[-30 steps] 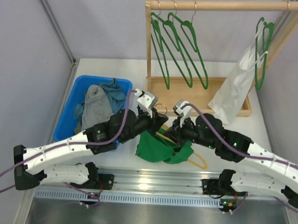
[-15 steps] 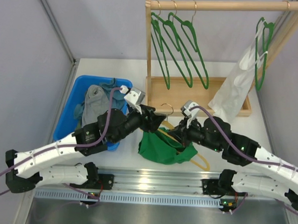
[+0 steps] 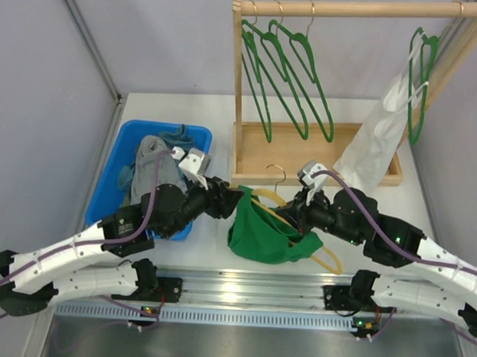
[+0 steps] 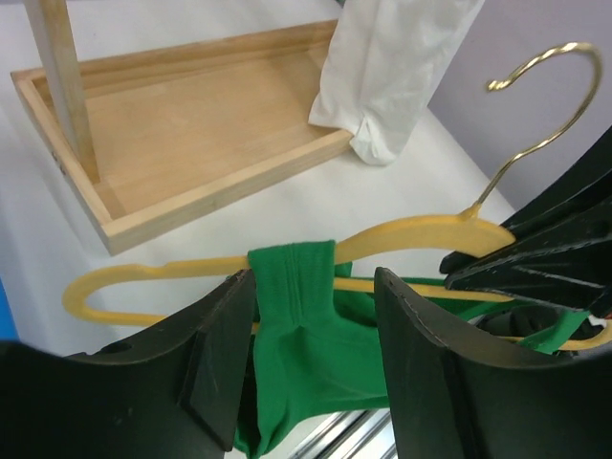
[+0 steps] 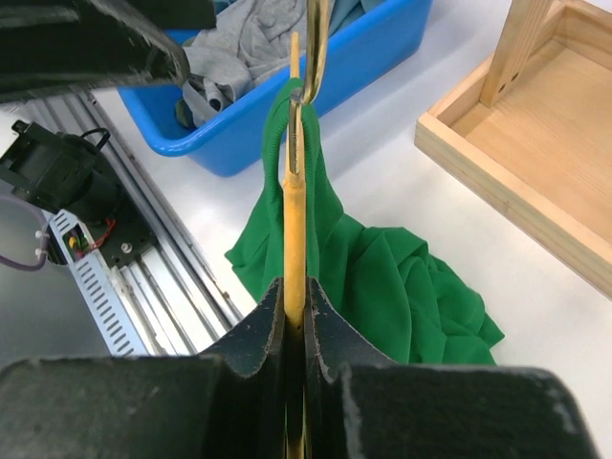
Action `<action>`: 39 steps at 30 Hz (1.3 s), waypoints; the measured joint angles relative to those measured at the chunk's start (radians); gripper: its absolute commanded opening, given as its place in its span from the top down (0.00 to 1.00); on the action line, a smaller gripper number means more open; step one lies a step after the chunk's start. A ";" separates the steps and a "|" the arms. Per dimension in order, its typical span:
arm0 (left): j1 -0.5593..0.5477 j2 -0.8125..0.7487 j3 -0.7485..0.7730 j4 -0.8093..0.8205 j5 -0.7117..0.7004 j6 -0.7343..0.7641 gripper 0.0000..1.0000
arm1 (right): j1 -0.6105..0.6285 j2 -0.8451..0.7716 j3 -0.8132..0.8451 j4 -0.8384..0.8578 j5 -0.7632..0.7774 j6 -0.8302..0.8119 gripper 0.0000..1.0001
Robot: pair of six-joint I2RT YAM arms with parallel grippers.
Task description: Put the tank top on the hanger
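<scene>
1. Right gripper has its two fingers pressed together on the hanger; in this wrist view the thin yellow plastic is seen from its edge and stands between the dark pads.
2. Left gripper has its fingers spread. They stand on both sides of one strap of the tank top and do not squeeze it. Whether one finger touches the fabric, I cannot tell.
3. This green strap lies over one arm of the hanger, on the side away from the right gripper, and the fabric hangs down under it.
4. In the left wrist view, the gold metal hook points upward, and the right gripper's black fingers hold the hanger just beside the base of the hook.
5. From above, the tank top is between the two grippers, at the near part of the table. Its lower part seems to rest bunched on the surface.
6. A blue bin with grey clothes stands to the left.
7. Behind, a wooden rack with a tray carries dark green hangers and a white garment.
</scene>
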 measured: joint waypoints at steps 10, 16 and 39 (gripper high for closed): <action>0.001 0.019 -0.066 -0.015 0.040 -0.010 0.38 | 0.000 -0.027 0.033 -0.029 0.000 0.000 1.00; 0.009 0.034 -0.085 -0.014 0.060 -0.009 0.38 | 0.000 -0.037 0.034 -0.036 0.000 0.001 1.00; 0.098 0.036 -0.163 0.153 0.233 0.027 0.84 | 0.000 -0.063 0.034 -0.051 -0.005 0.002 1.00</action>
